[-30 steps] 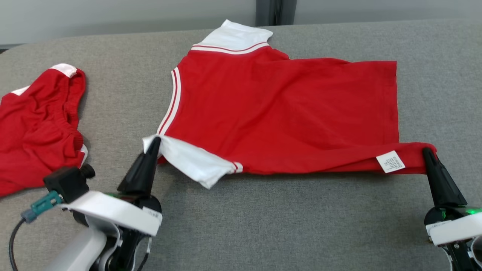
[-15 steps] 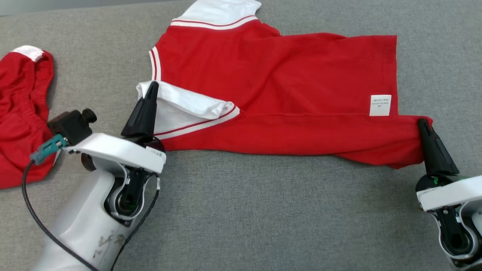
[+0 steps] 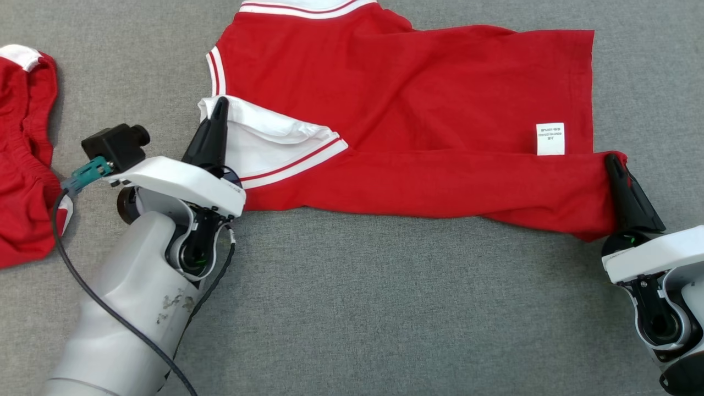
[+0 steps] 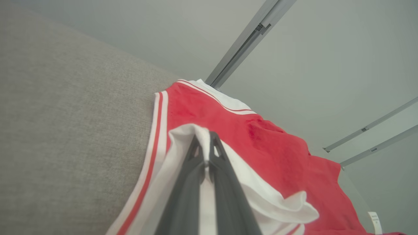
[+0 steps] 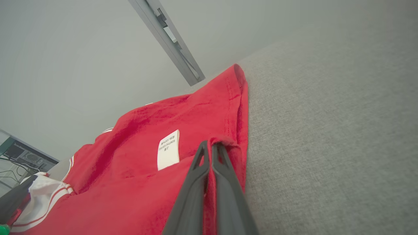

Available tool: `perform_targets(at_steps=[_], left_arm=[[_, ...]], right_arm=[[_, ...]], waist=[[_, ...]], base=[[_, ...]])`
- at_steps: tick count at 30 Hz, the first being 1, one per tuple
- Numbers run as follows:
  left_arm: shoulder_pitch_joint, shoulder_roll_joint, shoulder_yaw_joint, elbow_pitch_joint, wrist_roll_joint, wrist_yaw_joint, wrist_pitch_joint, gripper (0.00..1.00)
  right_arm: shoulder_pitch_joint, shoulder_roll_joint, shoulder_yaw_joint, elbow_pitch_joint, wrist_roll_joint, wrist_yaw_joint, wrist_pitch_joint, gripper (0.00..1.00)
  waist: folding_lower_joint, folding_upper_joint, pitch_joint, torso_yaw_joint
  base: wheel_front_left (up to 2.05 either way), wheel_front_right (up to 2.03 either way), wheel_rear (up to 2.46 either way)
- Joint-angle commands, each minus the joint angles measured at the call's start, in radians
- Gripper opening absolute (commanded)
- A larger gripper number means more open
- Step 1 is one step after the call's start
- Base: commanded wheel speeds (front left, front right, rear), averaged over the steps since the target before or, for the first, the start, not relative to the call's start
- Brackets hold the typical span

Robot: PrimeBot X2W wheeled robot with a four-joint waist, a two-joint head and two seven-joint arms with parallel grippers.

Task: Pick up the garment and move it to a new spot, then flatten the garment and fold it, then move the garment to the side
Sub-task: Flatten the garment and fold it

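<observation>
Grey woven cloth covered your worktop (image 3: 385, 308) below a pale wall (image 4: 326, 39); your left hand (image 3: 220, 102) and right hand (image 3: 611, 159) each pinched the red garment (image 3: 412, 93), its white label (image 3: 550, 138) unreadable.

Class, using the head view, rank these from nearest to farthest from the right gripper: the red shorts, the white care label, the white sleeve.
1. The white care label, just left of the right gripper.
2. The white sleeve, across the shirt, by the left gripper.
3. The red shorts, at the far left.
</observation>
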State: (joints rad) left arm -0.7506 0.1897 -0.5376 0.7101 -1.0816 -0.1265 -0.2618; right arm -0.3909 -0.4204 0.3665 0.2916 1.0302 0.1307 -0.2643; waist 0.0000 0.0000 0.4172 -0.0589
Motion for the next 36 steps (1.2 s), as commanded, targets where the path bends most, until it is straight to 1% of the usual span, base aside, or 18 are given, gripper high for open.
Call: perform_targets(at_steps=[1, 2, 3, 4, 5, 6, 7, 8, 9, 10, 14, 17, 25, 30, 33, 36], left_arm=[[-0.017, -0.003, -0.004, 0.004, 0.004, -0.005, -0.004, 0.0], [-0.023, -0.007, -0.008, 0.009, 0.001, -0.005, -0.004, 0.0], [-0.026, -0.009, -0.015, 0.016, -0.005, -0.006, -0.004, 0.0], [-0.03, -0.012, -0.023, 0.023, -0.012, -0.006, -0.004, 0.2], [-0.037, -0.012, -0.03, 0.028, -0.013, -0.006, -0.004, 0.43], [-0.041, -0.013, -0.037, 0.031, -0.017, -0.006, -0.004, 0.87], [-0.042, -0.015, -0.046, 0.036, -0.022, -0.006, -0.004, 1.0], [-0.042, -0.014, -0.052, 0.04, -0.029, -0.006, -0.004, 1.0], [-0.041, -0.012, -0.056, 0.046, -0.034, -0.006, -0.003, 1.0], [-0.041, -0.01, -0.061, 0.051, -0.04, -0.006, -0.003, 1.0], [-0.038, 0.002, -0.066, 0.057, -0.045, -0.006, -0.003, 1.0], [-0.021, 0.015, -0.047, 0.046, -0.027, -0.006, -0.003, 1.0], [0.068, 0.053, -0.001, -0.008, 0.052, -0.005, -0.003, 1.0], [0.154, 0.077, 0.052, -0.051, 0.113, -0.005, -0.003, 1.0], [0.197, 0.079, 0.068, -0.056, 0.146, -0.005, -0.003, 1.0], [0.239, 0.072, 0.087, -0.065, 0.169, 0.007, -0.003, 1.0]], right_arm=[[-0.011, -0.005, 0.0, 0.007, -0.005, 0.0, 0.0, 0.0], [-0.015, -0.005, 0.003, 0.012, -0.008, 0.0, 0.0, 0.01], [-0.017, -0.003, 0.006, 0.019, -0.009, 0.0, 0.0, 0.09], [-0.018, 0.0, 0.01, 0.027, -0.012, 0.0, 0.0, 0.18], [-0.02, 0.001, 0.012, 0.032, -0.013, 0.0, 0.0, 0.28], [-0.023, 0.003, 0.013, 0.035, -0.013, 0.0, 0.0, 0.4], [-0.024, 0.004, 0.014, 0.037, -0.012, 0.0, 0.0, 0.45], [-0.025, 0.005, 0.015, 0.04, -0.013, 0.0, 0.0, 0.54], [-0.026, 0.007, 0.016, 0.043, -0.014, 0.0, 0.0, 0.95], [-0.027, 0.01, 0.016, 0.046, -0.015, 0.0, 0.0, 1.0], [-0.026, 0.017, 0.008, 0.043, -0.025, 0.0, 0.0, 1.0], [-0.013, 0.02, -0.002, 0.028, -0.038, 0.0, 0.0, 1.0], [0.05, 0.028, -0.04, -0.009, -0.074, 0.0, 0.0, 1.0], [0.092, 0.036, -0.052, 0.002, -0.075, 0.0, 0.0, 1.0], [0.114, 0.045, -0.058, 0.021, -0.06, 0.0, 0.0, 1.0], [0.129, 0.06, -0.062, 0.04, -0.048, 0.0, 0.0, 1.0]], waist=[[0.0, 0.0, 0.002, 0.001], [0.0, 0.0, 0.002, 0.002], [0.0, 0.0, 0.003, 0.003], [0.0, 0.0, 0.002, 0.003], [0.0, 0.0, 0.001, 0.003], [0.0, 0.0, 0.0, 0.003], [0.0, 0.0, -0.002, 0.003], [0.0, 0.0, -0.004, 0.002], [0.0, 0.0, -0.006, 0.002], [0.0, 0.0, -0.008, 0.001], [0.0, 0.0, -0.021, -0.002], [0.0, 0.0, -0.035, -0.004], [0.0, 0.0, -0.097, -0.008], [0.0, 0.0, -0.14, -0.014], [0.0, 0.0, -0.156, -0.016], [0.0, 0.0, -0.164, -0.015]], base=[[0.0, 0.0, 0.0], [0.0, 0.0, 0.0], [0.0, 0.0, 0.0], [0.0, 0.0, 0.0], [0.0, 0.0, 0.0], [0.0, 0.0, 0.0], [0.0, 0.0, 0.0], [0.0, 0.0, 0.0], [0.0, 0.0, 0.0], [0.0, 0.0, 0.0], [0.0, 0.0, 0.0], [0.0, 0.0, 0.0], [0.0, 0.0, 0.0], [0.0, 0.0, 0.0], [0.0, 0.0, 0.0], [0.0, 0.0, 0.0]])
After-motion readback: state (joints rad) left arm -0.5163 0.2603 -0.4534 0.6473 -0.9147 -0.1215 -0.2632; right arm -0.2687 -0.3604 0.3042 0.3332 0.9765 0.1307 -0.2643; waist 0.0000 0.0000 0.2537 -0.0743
